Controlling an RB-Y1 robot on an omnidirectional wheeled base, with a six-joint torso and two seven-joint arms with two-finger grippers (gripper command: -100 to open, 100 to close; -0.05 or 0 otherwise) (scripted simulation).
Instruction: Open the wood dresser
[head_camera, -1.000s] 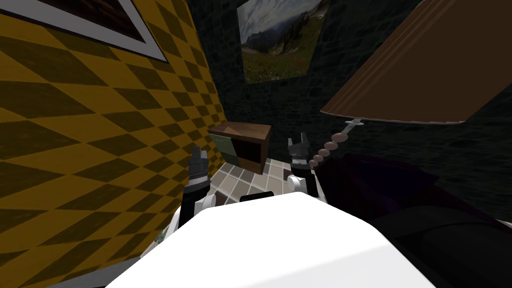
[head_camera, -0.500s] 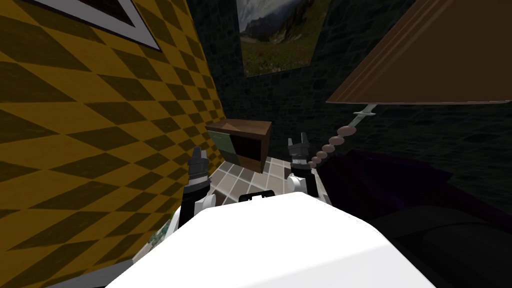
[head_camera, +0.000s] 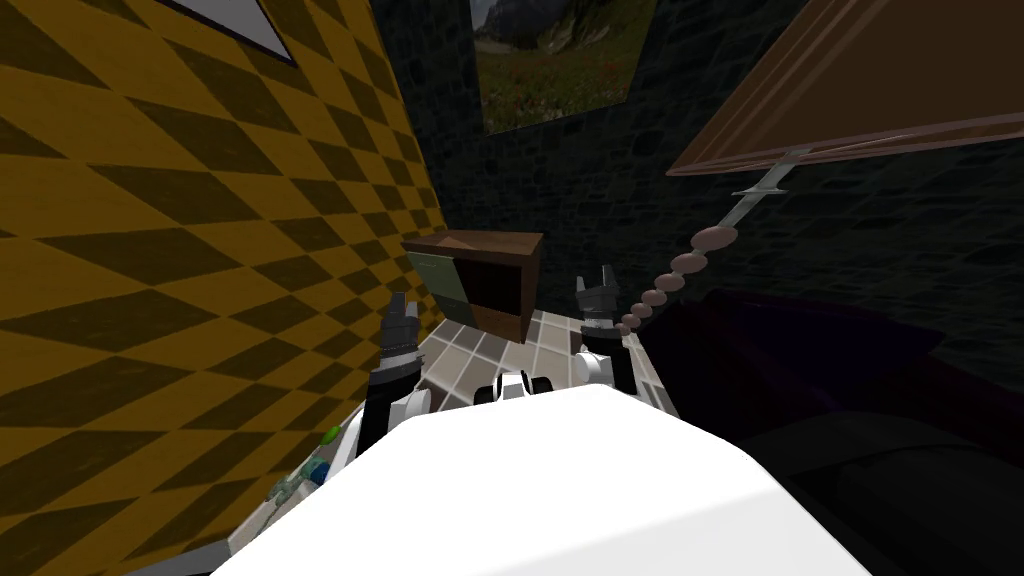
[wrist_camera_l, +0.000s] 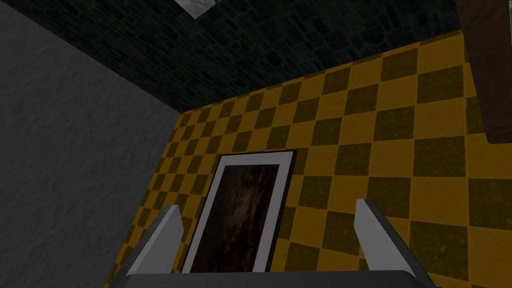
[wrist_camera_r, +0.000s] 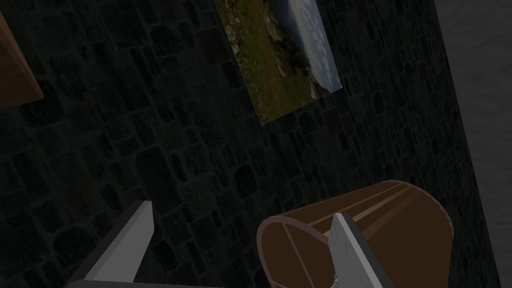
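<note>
The floor of pale beige and grey square tiles (head_camera: 497, 352) carries a dark brown wooden dresser with grey-green fronts (head_camera: 478, 280). It stands in the corner, where the yellow checkered wall (head_camera: 200, 250) meets the dark stone wall (head_camera: 600, 190).

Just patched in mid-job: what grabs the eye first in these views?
The yellow-and-brown checkered wall on my left dominates, with a big brown lampshade looming at the upper right. Between them, the small brown dresser sits in the corner ahead, beyond the open left claw and open right claw.
</note>
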